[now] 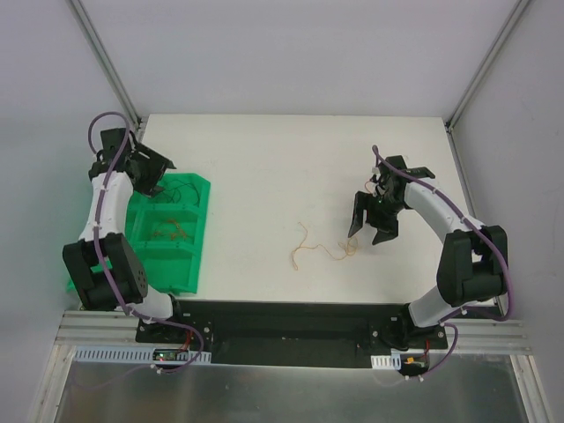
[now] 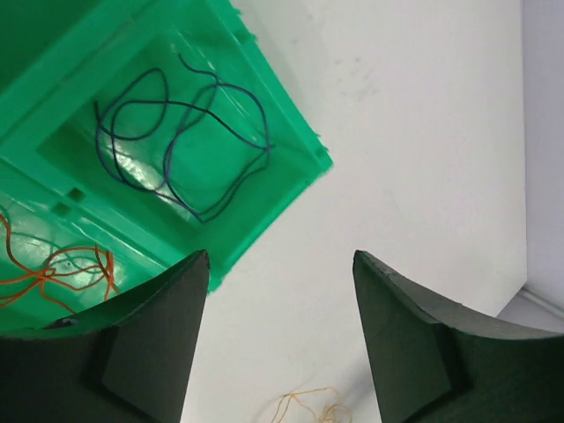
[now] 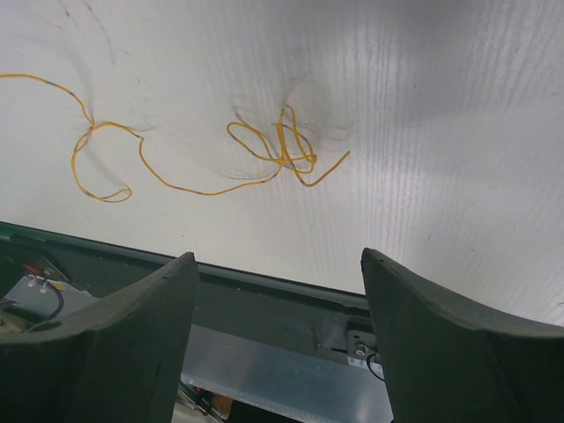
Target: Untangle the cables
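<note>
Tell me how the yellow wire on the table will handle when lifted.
Probably floppy: the yellow wire lies in loose curls and should dangle. Likely near weightless, being hair-thin. Its knotted loops may snag and drag the rest.

White table (image 1: 264, 159): green tray (image 1: 181, 275) left, yellowish cables (image 3: 286, 159) centre.

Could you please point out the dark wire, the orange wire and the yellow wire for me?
dark wire (image 2: 267, 145): left wrist view, its right-hand bend.
orange wire (image 2: 92, 264): left wrist view, its tangled clump.
yellow wire (image 3: 286, 154): right wrist view, its knotted loops.
</note>
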### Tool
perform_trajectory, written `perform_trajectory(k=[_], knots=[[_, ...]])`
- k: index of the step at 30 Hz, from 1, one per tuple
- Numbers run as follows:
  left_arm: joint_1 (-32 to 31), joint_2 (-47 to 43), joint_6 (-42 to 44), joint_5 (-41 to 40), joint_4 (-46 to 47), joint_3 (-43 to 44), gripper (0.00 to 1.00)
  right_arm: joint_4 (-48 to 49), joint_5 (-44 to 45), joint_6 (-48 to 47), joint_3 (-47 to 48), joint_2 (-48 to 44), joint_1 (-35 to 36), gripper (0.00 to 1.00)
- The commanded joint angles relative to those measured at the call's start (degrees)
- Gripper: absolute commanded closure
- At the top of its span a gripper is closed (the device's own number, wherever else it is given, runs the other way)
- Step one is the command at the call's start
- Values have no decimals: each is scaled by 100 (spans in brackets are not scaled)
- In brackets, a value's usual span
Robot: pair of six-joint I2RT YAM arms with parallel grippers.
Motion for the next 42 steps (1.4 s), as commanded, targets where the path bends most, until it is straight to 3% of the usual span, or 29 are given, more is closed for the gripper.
perform_trajectory(k=[1, 6, 11, 15, 21, 27, 31, 37, 42], knots=[[-457, -734, 791, 172, 80, -211, 30, -90, 89, -4, 152, -204, -6, 23], [-1923, -779, 1827, 953, 510, -238, 18, 50, -25, 146, -50, -230, 21, 23], [-3830, 212, 2321, 1744, 748, -98, 22, 270, -332, 330, -427, -345, 56, 23], [-4824, 1258, 2796, 2263, 687, 438, 23, 270, -395, 331, -569, -467, 65, 23], [-5731, 2147, 3034, 1466, 135, 974, 26, 147, -289, 190, -674, -661, 65, 23], [-6048, 2061, 2990, 560, -201, 765, 34, 270, -289, 155, -753, -574, 56, 23], [-6040, 2042, 2999, 532, -210, 527, 36, 323, -307, 137, -718, -451, 56, 24], [-6048, 2385, 3060, 691, -271, 615, 51, 385, -350, 225, -587, -240, 56, 25], [-6013, 2202, 3341, 332, -561, 677, 91, 393, -307, 269, -560, -301, 56, 25]])
